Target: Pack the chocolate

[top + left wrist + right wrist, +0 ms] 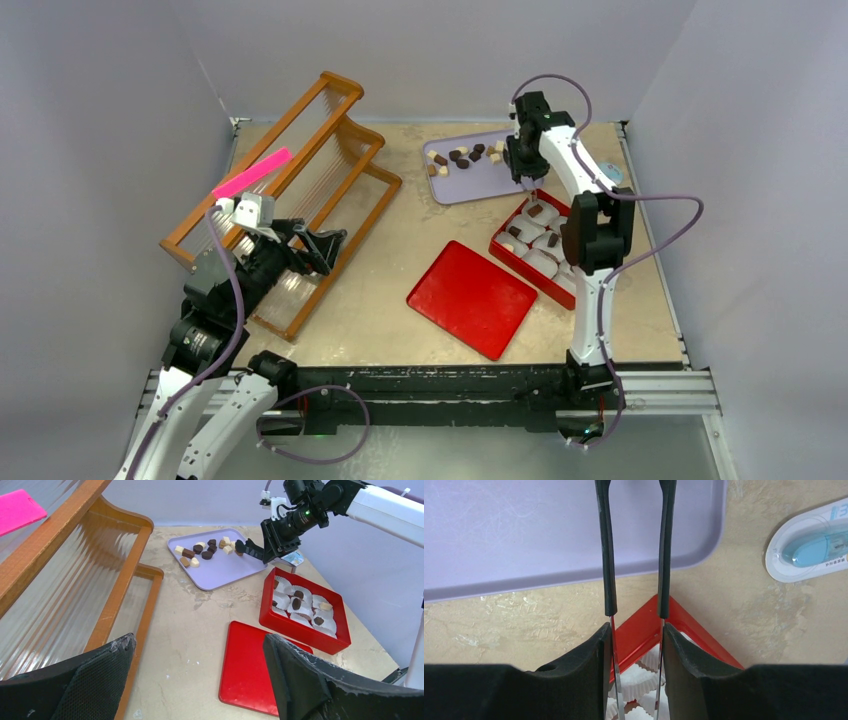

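While most chocolate sits on the lavender tray at the table's far edge and several pieces fill the red box, the right gripper pinches tweezers, suited to such tiny pieces, their tips apart and empty, between both; the left gripper gapes wide.

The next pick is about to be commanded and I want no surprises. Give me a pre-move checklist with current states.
1. Right gripper clamped on tweezers: ok.
2. Tweezers' tips empty: cannot tell, they are cut off or too small.
3. Red box open, red lid flat beside it: ok.
4. Empty paper cups in box: ok.
5. Chocolate available on lilac tray: ok.
6. Left gripper open, far from box: ok.
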You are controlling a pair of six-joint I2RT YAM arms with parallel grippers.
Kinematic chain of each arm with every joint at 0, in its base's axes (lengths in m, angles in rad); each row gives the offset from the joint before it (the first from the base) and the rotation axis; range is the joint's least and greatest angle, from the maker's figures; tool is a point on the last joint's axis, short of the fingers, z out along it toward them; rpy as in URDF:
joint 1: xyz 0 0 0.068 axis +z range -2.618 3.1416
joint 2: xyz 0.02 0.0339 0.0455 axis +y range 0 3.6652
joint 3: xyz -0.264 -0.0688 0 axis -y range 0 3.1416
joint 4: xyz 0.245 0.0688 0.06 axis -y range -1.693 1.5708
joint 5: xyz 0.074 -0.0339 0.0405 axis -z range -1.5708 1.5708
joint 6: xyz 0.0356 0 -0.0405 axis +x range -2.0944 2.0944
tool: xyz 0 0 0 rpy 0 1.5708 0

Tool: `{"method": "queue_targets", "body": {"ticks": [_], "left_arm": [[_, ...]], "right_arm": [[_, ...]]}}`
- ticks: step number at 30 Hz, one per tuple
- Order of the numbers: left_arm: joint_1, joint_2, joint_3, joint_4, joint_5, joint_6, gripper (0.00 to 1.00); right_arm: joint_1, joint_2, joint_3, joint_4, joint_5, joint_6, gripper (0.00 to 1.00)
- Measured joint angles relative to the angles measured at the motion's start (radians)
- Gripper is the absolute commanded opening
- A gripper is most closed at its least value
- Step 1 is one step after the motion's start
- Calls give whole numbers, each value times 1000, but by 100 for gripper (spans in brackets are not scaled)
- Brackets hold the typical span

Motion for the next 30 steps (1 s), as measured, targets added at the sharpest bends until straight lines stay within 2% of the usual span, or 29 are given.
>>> {"method": "queue_targets", "body": {"ticks": [8, 22, 30], "left_arm": [[0, 0, 0, 0, 0, 0, 97], [0, 0, 0, 0, 0, 0, 98], [0, 0, 0, 0, 0, 0, 97]], "right_arm": [[0, 56, 47, -19, -4, -12, 41], [0, 75, 68, -23, 4, -46, 29], [1, 74, 68, -23, 11, -59, 29]]}}
